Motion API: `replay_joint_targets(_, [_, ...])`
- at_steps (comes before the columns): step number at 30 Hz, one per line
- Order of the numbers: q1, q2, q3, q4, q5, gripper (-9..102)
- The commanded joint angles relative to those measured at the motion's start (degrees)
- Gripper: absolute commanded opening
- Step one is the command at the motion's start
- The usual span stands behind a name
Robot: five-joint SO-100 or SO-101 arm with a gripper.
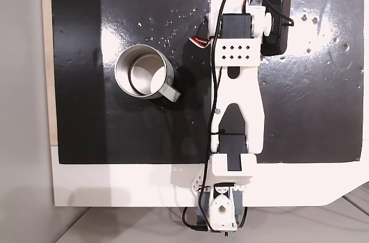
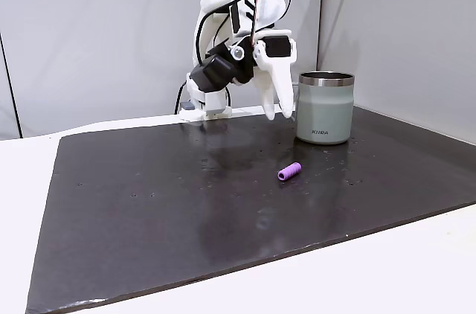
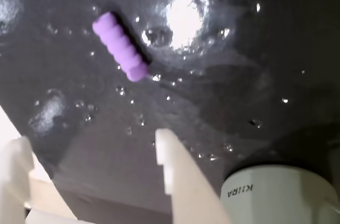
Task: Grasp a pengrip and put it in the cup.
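On the black glossy mat [image 2: 186, 202] that covers the white worktop [image 2: 416, 284], I see the small light-purple ribbed pengrip [image 2: 289, 171] lying on its side in a fixed view, out in the open and touching nothing. It sits a little in front of the silvery metal cup [image 2: 325, 108], which stands upright on the mat with dark lettering on its wall. Looking straight down in a fixed view, I get the cup [image 1: 164, 84] left of the arm, its shiny inner wall visible and its pale short handle pointing toward the lower right of that picture.

My white two-finger gripper [image 2: 277, 109] hangs above the mat with its fingers pointing down, just left of the cup in that side-on view and well above the pengrip. It holds nothing. From the wrist view I can see the gripper [image 3: 90, 155] with its jaws clearly parted: one white finger [image 3: 180, 181] rises near the middle of the lower edge and the other sits at the lower left corner, with bare wet-looking mat between them. The pengrip [image 3: 119, 54] lies diagonally in the upper left of that view, apart from both fingers, beside a bright reflection and small droplets on the mat. The cup [image 3: 279, 195] shows at the lower right, just beside the nearer finger.
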Motion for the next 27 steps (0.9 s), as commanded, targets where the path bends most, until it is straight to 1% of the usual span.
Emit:
replay_joint_targets(1, [-0.9, -1.4, -6.1, 0.8, -0.5, 24])
replay_joint_targets(27, [-0.4, -24.0, -24.0, 2.2, 0.1, 22])
